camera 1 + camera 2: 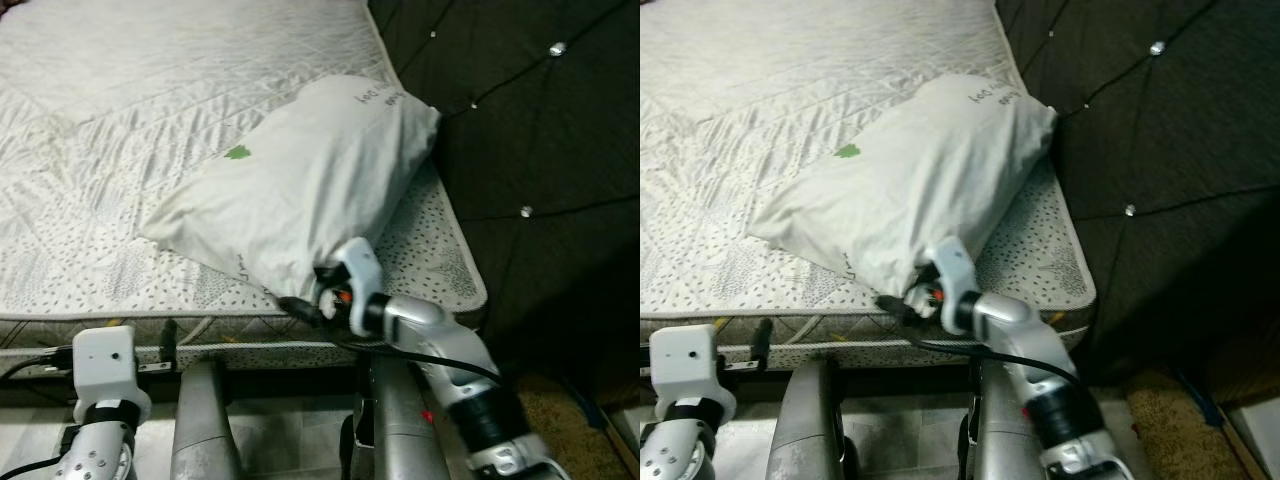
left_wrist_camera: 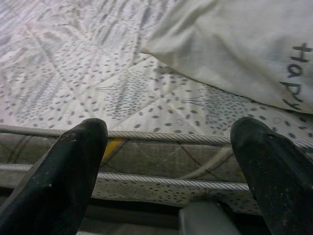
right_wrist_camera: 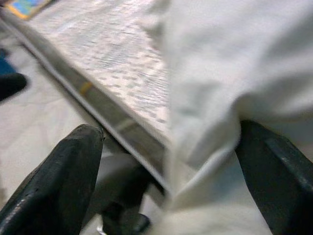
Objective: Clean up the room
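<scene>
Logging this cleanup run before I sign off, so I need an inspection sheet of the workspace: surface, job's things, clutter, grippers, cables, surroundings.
Surface: bare quilted mattress, dotted pattern near its edge.
Job's things: white pillow lying askew at the mattress corner, beside the dark headboard.
Clutter: nothing seen.
Grippers: right gripper open, fingers either side of the pillow's near corner; left gripper open, low before the mattress edge, apart from the pillow.
Cables: black cable along the right arm.
Surroundings: tufted dark headboard; pale floor below.

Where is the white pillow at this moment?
The white pillow lies on the mattress at its right near corner, beside the dark tufted headboard, with the right end effector at its near end.
</scene>
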You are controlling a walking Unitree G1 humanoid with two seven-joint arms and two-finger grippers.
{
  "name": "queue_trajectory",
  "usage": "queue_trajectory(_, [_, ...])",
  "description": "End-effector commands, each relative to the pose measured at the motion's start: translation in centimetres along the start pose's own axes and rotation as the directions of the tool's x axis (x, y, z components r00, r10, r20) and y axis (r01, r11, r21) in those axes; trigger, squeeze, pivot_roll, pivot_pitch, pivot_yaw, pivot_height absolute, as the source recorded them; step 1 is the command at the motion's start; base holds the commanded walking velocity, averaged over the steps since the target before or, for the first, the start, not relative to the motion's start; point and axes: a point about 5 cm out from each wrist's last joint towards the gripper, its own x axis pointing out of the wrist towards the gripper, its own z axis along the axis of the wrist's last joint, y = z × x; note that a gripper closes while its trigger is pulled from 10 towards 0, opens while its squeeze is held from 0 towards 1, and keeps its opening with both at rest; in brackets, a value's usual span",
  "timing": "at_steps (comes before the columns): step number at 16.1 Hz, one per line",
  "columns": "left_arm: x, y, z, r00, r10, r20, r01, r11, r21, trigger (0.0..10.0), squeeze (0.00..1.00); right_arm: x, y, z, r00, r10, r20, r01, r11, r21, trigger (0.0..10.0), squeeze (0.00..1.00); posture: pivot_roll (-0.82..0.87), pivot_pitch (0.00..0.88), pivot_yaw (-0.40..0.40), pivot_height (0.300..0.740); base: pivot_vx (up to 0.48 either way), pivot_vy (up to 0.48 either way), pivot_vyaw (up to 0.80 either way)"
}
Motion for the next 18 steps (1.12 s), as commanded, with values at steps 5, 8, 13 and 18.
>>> queue_trajectory(5, [0.0,0.3,0.4,1.000,-0.009,-0.001,0.009,1.000,0.030,10.0,0.00,2.5,2.2,0.9,0.999,0.035,0.006,-0.035,0.999,0.023,10.0,0.00,0.15,0.109,-0.076,0.543,0.000,0.000,0.00])
queue_trajectory(8, [0.0,0.6,0.6,1.000,0.003,0.000,-0.003,0.999,0.035,10.0,0.00,2.5,1.0,0.6,0.997,-0.072,-0.034,0.072,0.997,-0.003,10.0,0.00,0.15,0.110,-0.076,0.543,0.000,0.000,0.00])
queue_trajectory(13, [0.5,0.1,0.6,1.000,-0.021,-0.001,0.021,0.999,0.031,10.0,0.00,-2.4,-0.8,-2.1,0.952,0.167,-0.256,-0.191,0.979,-0.071,10.0,0.00,0.13,0.100,-0.064,0.543,0.000,0.000,0.00])
queue_trajectory(18, [1.1,-0.1,0.7,0.999,-0.047,0.002,0.046,0.998,0.036,10.0,0.00,-2.8,-3.8,-2.0,0.955,-0.008,-0.295,-0.045,0.984,-0.172,10.0,0.00,0.12,0.088,-0.054,0.543,0.000,0.000,0.00])
